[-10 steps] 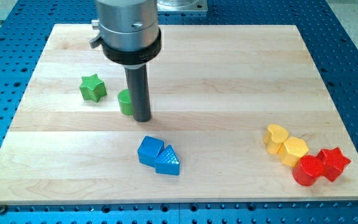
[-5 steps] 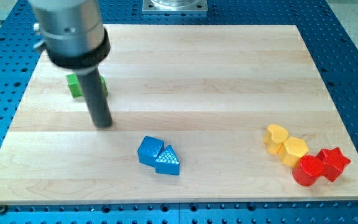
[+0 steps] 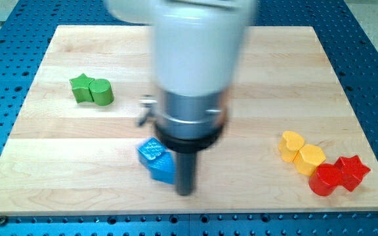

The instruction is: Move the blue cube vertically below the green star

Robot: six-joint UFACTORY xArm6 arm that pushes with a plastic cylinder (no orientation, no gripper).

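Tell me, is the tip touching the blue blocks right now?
Cannot tell. In the camera view my tip sits right against the blue blocks' right edge with no visible gap, but motion blur hides any actual contact.

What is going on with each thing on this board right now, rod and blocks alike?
My tip: down on the board, at the blue blocks' right edge.
Blue blocks: bunched together, partly hidden by the rod; shapes unclear.
Green star: touching the green cylinder, upper left.
Yellow blocks: side by side, touching.
Red blocks: touching each other, beside the yellow ones.
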